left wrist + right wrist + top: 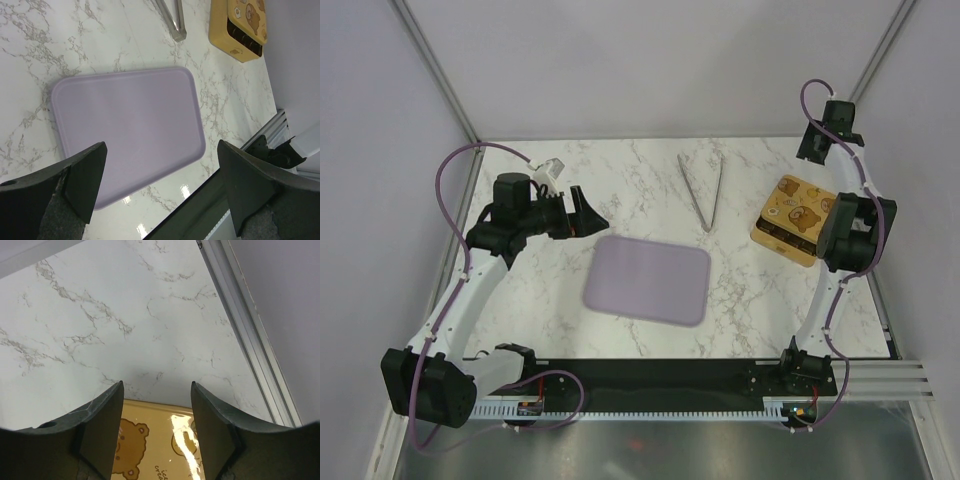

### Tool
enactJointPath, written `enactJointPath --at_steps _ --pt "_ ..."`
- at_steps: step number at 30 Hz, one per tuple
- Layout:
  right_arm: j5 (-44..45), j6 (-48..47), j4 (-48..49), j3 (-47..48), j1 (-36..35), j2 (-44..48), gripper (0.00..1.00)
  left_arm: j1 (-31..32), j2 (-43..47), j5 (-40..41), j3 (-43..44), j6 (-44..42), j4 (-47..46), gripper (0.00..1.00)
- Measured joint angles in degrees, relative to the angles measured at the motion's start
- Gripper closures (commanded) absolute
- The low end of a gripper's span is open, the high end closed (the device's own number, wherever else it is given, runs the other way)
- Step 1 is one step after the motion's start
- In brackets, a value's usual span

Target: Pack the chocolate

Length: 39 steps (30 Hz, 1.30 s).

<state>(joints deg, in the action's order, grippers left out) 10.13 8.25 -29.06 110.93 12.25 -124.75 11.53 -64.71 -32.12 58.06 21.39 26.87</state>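
Left claw spread wide, empty, near lilac tray on marble bench, right claw apart, empty, over bear-printed gold box, chocolate cannot be made out, metal tongs behind tray

1. The top view is bright and even. Soft light from above leaves only faint shadows on the marble worktop.
2. There, the lilac tray looks slightly soft at its edges.
3. In the left wrist view, small white glare spots sit near the worktop's near edge. The fingers of the left hand are dark and blurred.
4. In the right wrist view, a bright glare streak crosses the gold box lid. The right hand is dark and out of focus, and a faint shadow lies just beyond the box.
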Motion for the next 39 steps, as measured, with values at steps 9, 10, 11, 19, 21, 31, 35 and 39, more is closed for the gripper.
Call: enactJointPath --at_steps 9,10,11,19,21,31,35,39 --pt "0.7 -0.5 1.2 1.3 0.2 -3.7 0.48 -0.6 0.0 0.0 0.0 0.0 0.0 0.00" --pt "1.2 -0.4 1.0 1.4 0.3 -4.1 0.50 -0.7 0.0 0.0 0.0 0.0 0.0 0.00" --pt "1.6 -0.3 0.8 1.7 0.3 -4.5 0.52 -0.7 0.0 0.0 0.0 0.0 0.0 0.00" --pt "4.7 1.0 -2.1 4.2 0.7 -7.9 0.75 -1.0 0.0 0.0 0.0 0.0 0.0 0.00" --pt "4.9 1.2 -2.4 4.2 1.1 -8.2 0.78 -1.1 0.0 0.0 0.0 0.0 0.0 0.00" --pt "3.1 2.4 -2.9 2.2 3.2 -8.3 0.84 -1.3 0.0 -0.2 0.0 0.0 0.0 0.00" --pt "1.0 2.4 -3.2 0.5 3.2 -8.3 0.86 -1.3 0.0 -0.6 0.0 0.0 0.0 0.00" --pt "-0.9 2.1 -3.1 -1.0 3.1 -8.1 0.88 -1.3 0.0 -1.0 0.0 0.0 -0.1 0.00"
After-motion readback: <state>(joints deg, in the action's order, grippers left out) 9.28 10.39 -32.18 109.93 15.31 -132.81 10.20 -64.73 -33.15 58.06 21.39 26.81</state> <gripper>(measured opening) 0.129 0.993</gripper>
